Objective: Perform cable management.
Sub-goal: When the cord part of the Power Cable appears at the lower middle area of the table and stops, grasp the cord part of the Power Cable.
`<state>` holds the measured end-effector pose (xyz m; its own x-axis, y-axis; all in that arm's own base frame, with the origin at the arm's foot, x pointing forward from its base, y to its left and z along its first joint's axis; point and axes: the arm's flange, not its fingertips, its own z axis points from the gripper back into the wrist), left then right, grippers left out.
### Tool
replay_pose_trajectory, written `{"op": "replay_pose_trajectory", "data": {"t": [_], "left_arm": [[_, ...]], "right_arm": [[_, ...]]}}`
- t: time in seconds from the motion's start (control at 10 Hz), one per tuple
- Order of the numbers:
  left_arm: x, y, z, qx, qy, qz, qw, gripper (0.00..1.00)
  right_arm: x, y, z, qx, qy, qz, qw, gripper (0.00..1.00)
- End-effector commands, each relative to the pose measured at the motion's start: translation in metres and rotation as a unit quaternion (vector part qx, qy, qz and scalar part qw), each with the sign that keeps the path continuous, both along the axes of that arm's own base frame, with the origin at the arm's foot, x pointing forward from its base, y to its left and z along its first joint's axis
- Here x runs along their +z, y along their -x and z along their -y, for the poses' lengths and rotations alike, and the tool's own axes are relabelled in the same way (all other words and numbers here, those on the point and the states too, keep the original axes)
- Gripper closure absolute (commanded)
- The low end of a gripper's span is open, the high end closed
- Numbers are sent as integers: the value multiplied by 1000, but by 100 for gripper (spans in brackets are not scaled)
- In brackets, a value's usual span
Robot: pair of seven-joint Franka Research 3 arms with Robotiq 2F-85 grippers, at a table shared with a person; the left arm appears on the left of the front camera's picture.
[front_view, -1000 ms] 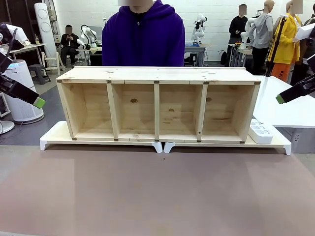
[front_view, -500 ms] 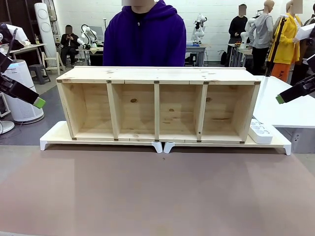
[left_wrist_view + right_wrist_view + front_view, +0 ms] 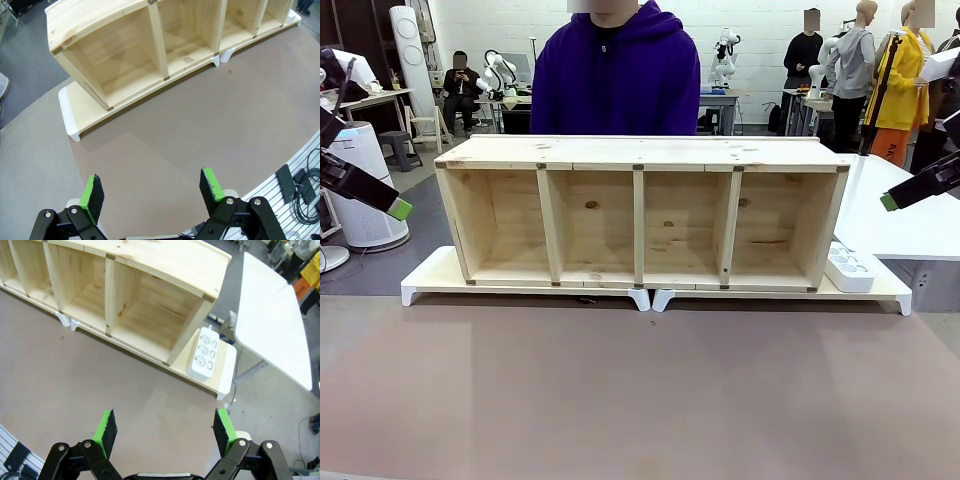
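Observation:
Most of the cable is hidden. A small dark bit (image 3: 585, 298) pokes out at the foot of the wooden shelf (image 3: 640, 152), below its second compartment; whether it is the cable I cannot tell. The shelf has four bare compartments. A white power strip (image 3: 204, 352) lies on the riser just past the shelf's right end. My left gripper (image 3: 152, 187) hangs open above the brown mat, off the shelf's left end. My right gripper (image 3: 167, 427) is open too, above the mat near the shelf's right end. Nothing sits between either pair of fingers.
The shelf stands on two white risers (image 3: 430, 285) at the mat's far edge. A person in a purple hoodie (image 3: 612, 80) stands behind it, hands hidden. A white side table (image 3: 905, 215) lies to the right. Dark cords (image 3: 307, 187) rest on the metal frame by my left arm.
The small dark bit has appeared at the shelf's front lower edge. The person has shifted slightly. Neither arm has moved.

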<state>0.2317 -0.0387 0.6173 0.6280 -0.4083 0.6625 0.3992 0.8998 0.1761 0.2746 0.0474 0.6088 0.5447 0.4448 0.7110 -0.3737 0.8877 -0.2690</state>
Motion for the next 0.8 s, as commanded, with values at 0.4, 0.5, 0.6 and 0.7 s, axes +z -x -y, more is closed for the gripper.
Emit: {"op": "replay_pose_trajectory", "data": {"t": [0.4, 0.5, 0.6, 0.7], "left_arm": [[0, -3, -1, -3, 0, 5, 1000, 0], [0, -3, -1, -3, 0, 5, 1000, 0], [0, -3, -1, -3, 0, 5, 1000, 0], [0, -3, -1, -3, 0, 5, 1000, 0]], "right_arm": [[-2, -3, 0, 0, 0, -1, 1000, 0], [-2, -3, 0, 0, 0, -1, 1000, 0], [-2, -3, 0, 0, 0, -1, 1000, 0], [-2, -3, 0, 0, 0, -1, 1000, 0]]}}
